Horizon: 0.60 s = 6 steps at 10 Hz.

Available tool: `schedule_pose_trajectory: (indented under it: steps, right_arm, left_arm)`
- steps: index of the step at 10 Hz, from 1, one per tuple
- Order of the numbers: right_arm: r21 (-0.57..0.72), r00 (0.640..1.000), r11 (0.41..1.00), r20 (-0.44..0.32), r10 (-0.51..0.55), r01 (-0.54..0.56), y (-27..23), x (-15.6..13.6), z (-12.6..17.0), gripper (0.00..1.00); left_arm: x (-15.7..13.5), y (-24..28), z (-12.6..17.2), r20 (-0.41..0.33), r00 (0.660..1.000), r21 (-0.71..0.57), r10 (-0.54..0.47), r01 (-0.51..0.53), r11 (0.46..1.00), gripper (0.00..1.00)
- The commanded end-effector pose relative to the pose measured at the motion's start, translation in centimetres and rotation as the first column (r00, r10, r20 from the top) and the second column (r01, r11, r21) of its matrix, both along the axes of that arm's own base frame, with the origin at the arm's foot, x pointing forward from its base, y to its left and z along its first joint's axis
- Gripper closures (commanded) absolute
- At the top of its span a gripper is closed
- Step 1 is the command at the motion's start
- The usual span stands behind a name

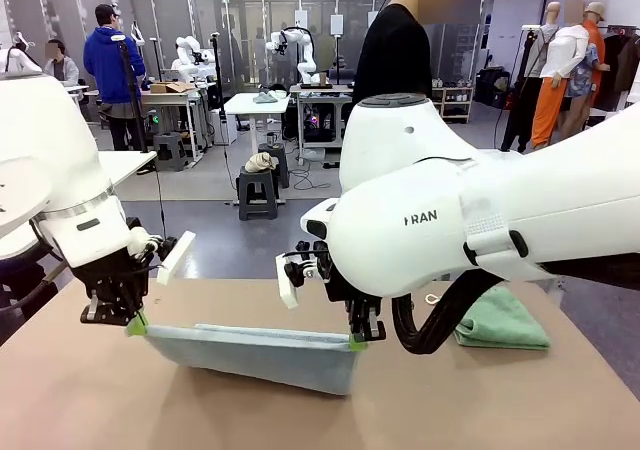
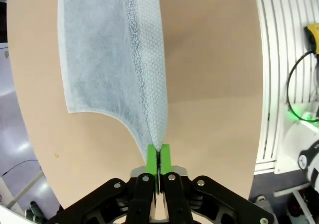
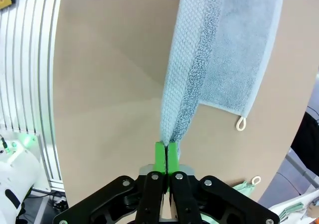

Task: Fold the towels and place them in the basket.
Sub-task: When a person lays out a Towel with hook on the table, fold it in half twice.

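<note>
A pale blue-grey towel (image 1: 255, 355) hangs stretched between my two grippers, just above the tan table (image 1: 90, 410). My left gripper (image 1: 136, 324) is shut on its left top corner, and my right gripper (image 1: 357, 343) is shut on its right top corner. In the left wrist view the towel (image 2: 107, 50) runs up from my shut green pads (image 2: 152, 157). The right wrist view shows the same towel (image 3: 219, 55) rising from the pinched pads (image 3: 160, 154), with a small loop tag at a lower corner. A green towel (image 1: 500, 322) lies folded on the table at the right. The basket is out of view.
A person in black stands at the far side of the table, behind my right arm. The table's bare tan surface spreads in front of and below the hanging towel. Stools, other tables and people are farther back in the room.
</note>
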State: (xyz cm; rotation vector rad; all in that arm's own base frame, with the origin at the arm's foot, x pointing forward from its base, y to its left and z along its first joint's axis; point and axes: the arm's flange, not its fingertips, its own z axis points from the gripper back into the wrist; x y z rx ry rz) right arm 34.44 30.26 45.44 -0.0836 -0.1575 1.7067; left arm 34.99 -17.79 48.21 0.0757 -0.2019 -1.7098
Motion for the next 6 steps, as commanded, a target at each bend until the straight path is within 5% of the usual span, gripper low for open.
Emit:
schedule_pose_trajectory:
  steps: [1, 4, 6]
  right_arm:
    - [-0.009, 1.000, 1.000, 0.006, 0.014, -0.014, 0.1, -0.3, 0.0, 0.99]
    - [-0.002, 1.000, 1.000, 0.003, 0.006, -0.006, 0.2, -0.2, 0.0, 0.99]
    - [0.030, 0.996, 0.999, -0.078, -0.034, 0.037, -0.1, 2.2, 0.7, 0.99]
  left_arm:
    - [-0.4, 0.2, -0.9, 0.007, 1.000, -0.002, 0.011, -0.011, 1.000, 0.97]
    - [-0.2, 0.0, -0.6, -0.007, 1.000, 0.003, 0.001, -0.001, 1.000, 0.97]
    - [3.4, -0.1, 1.4, -0.063, 0.994, 0.013, -0.090, 0.091, 0.996, 0.97]
